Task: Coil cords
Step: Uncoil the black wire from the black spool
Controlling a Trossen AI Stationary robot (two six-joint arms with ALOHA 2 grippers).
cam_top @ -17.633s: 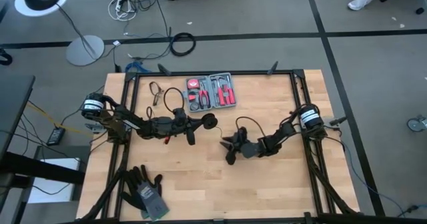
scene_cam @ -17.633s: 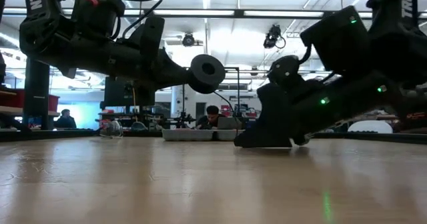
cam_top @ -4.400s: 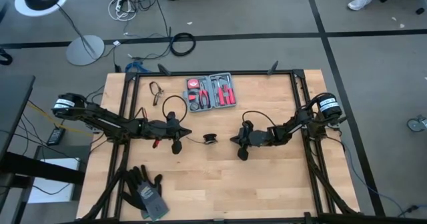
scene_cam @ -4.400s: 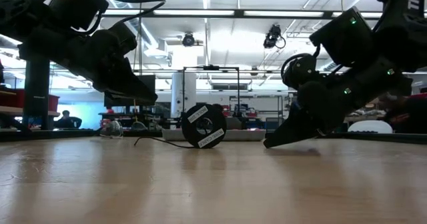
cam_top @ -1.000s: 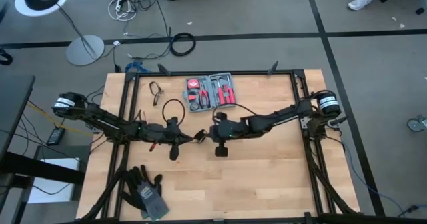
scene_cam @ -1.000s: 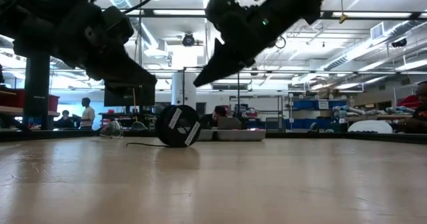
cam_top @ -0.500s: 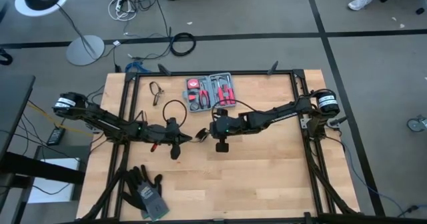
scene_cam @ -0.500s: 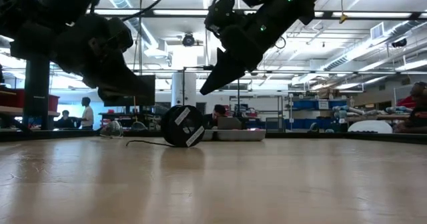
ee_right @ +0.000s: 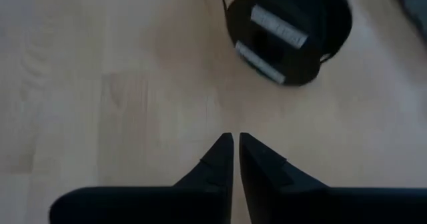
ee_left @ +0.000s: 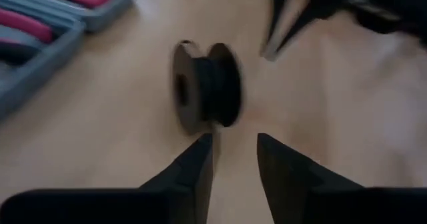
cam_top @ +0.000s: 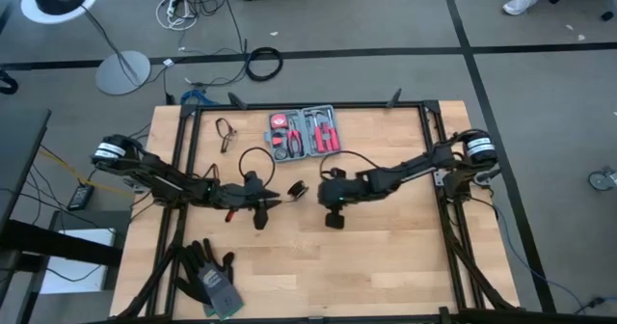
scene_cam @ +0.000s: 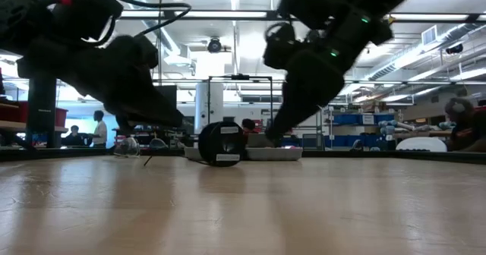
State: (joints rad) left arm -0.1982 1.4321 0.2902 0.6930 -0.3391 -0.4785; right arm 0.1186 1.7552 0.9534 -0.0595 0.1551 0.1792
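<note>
The cord is wound into a small black disc-like spool (cam_top: 298,189) that stands on its rim on the table (scene_cam: 221,143). A thin loose end (scene_cam: 149,162) trails from it along the table toward the left. My left gripper (cam_top: 274,202) is open just left of the spool (ee_left: 203,93), fingertips short of it, with nothing between them (ee_left: 232,151). My right gripper (cam_top: 322,195) is shut just right of the spool (ee_right: 290,27), low over the table and pointing at it (ee_right: 235,144).
A red tool kit (cam_top: 305,134) lies open at the far middle of the table, just beyond the spool. A pair of dark gloves (cam_top: 210,274) lies at the near left corner. Bare wood stretches across the near half and the right side.
My right gripper has risen a little from the table and is otherwise in about the same place. The spool was held up in my left gripper and now stands on its rim on the table.
</note>
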